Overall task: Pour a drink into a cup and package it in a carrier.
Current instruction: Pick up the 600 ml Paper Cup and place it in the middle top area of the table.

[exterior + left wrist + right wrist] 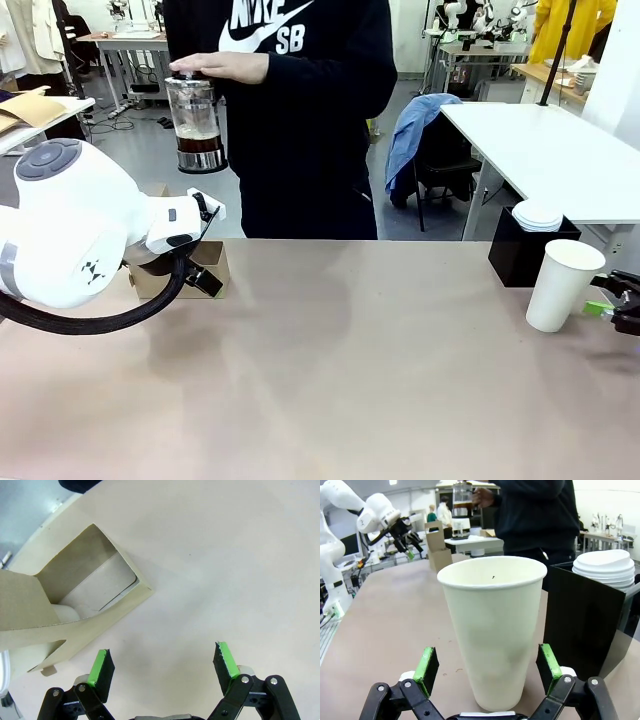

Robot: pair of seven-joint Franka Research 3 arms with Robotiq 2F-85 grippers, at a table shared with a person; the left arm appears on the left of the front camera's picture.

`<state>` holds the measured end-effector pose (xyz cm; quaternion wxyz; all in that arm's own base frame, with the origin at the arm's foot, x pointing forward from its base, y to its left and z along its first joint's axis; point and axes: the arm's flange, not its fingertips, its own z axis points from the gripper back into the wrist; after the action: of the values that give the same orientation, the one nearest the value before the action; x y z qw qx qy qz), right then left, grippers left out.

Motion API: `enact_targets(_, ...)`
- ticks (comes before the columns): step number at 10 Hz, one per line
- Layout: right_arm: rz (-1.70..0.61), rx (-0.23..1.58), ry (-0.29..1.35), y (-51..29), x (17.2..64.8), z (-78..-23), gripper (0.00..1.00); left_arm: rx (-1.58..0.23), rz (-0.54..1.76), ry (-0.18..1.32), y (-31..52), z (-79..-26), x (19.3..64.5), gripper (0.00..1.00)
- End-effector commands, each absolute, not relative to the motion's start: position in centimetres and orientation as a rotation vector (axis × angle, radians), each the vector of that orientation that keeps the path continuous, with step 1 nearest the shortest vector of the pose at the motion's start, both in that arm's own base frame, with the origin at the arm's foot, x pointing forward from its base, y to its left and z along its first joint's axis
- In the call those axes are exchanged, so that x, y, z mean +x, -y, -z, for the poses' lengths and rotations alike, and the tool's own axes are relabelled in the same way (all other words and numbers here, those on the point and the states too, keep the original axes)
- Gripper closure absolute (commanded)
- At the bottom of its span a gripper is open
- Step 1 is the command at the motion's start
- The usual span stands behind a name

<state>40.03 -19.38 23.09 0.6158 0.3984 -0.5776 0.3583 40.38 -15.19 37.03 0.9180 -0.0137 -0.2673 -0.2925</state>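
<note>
The right claw (488, 662) is released. Its green pads (427, 664) are spread to either side of the tall white paper cup (492, 630), near its walls but, as far as the right wrist view shows, not pressing on them. The cup stands upright on the beige tabletop (385, 630) toward the robot's right, lidless, with no liquid visible at the rim. Just beside it is a black box (582, 615) carrying a stack of white plastic lids (605, 565).

The left claw (163, 664) is likewise released and grasps nothing. It hovers over bare tabletop just beside the small brown cardboard carrier (75, 605), which sits at the robot's left, well apart from the cup. One pocket looks open and unfilled.

Across the tabletop a person holds up a clear glass press pot with a silver base (196, 115), one hand (225, 67) flat on its lid. The dark brown drink (197, 138) fills only its lower part.

Judging from this, the task is near its start: the drink has not been poured, the cup has no lid, and it is not in the carrier. Pouring, probably lidding, and loading the carrier are all left.
</note>
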Motion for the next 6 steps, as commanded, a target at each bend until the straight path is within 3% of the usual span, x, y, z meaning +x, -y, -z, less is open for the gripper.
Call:
enact_targets(1, -0.826, 0.918, 1.330, 19.3, 40.0, -23.1, 0.00, -0.029, 0.601, 0.550, 15.2, -37.0, 40.4, 0.00)
enact_targets(6, -0.800, 0.947, 1.331, 17.3, 41.7, -23.2, 0.00, -0.029, 0.601, 0.550, 15.2, -37.0, 40.4, 0.00)
